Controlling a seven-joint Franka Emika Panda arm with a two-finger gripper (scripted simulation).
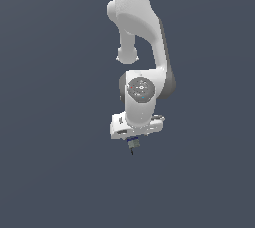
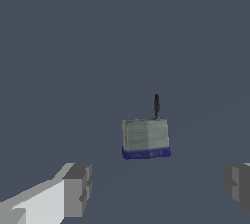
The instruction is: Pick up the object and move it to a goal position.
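Note:
The object (image 2: pixel 145 139) is a tiny grey block with a dark blue edge and a thin dark stem. In the wrist view it lies ahead of my fingertips, between their lines but touching neither. My gripper (image 2: pixel 158 186) is open, with one grey finger (image 2: pixel 77 190) and the other finger (image 2: pixel 239 185) spread far wider than the object. In the exterior view the object (image 1: pixel 133 145) sits directly under the white hand, and the gripper (image 1: pixel 133 138) hangs just above it, its fingers mostly hidden by the hand.
A plain dark grey-blue surface (image 1: pixel 55 172) fills both views. The white arm (image 1: pixel 142 28) comes down from the top of the exterior view. Nothing else shows.

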